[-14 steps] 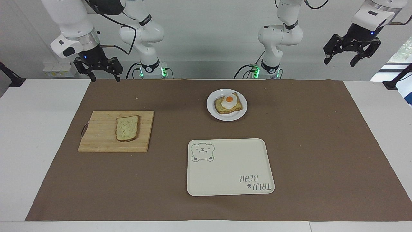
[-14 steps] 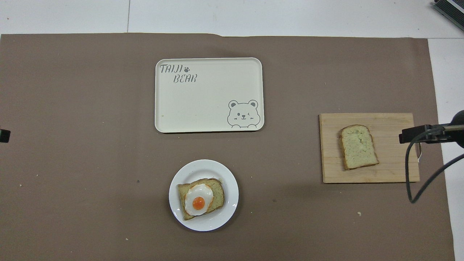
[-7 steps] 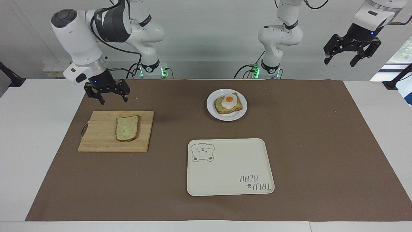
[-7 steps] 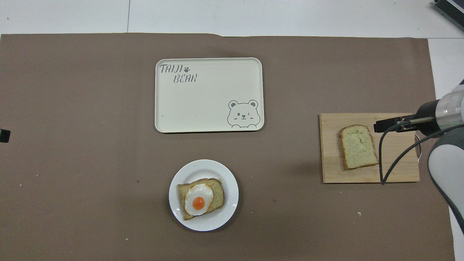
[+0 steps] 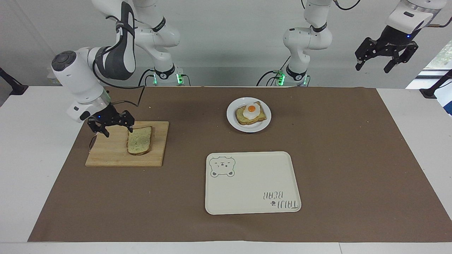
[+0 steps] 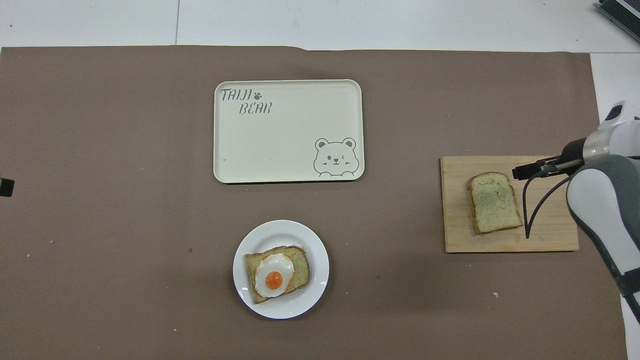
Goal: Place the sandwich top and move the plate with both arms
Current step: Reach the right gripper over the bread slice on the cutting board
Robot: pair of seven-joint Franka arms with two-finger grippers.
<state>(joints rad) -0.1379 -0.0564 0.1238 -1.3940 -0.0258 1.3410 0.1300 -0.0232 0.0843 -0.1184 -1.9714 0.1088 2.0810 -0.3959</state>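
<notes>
The sandwich top [image 5: 139,140] is a pale speckled bread slice lying flat on a wooden cutting board [image 5: 113,155]; it also shows in the overhead view [image 6: 495,202]. My right gripper [image 5: 118,131] is open and well above the board, beside the slice toward the board's outer end. It does not touch the slice. The white plate [image 5: 233,121] holds a toast slice with a fried egg [image 5: 250,112]. My left gripper [image 5: 379,65] is open, empty and waits high over the left arm's end of the table.
A cream rectangular tray with a bear drawing [image 5: 250,187] lies on the brown mat, farther from the robots than the plate. In the overhead view the right arm's white links [image 6: 600,210] cover the board's outer end [image 6: 560,240].
My right gripper has come down and forward from beside its base to well above the cutting board at the bread slice. The left arm, plate, tray and slice have not moved.
</notes>
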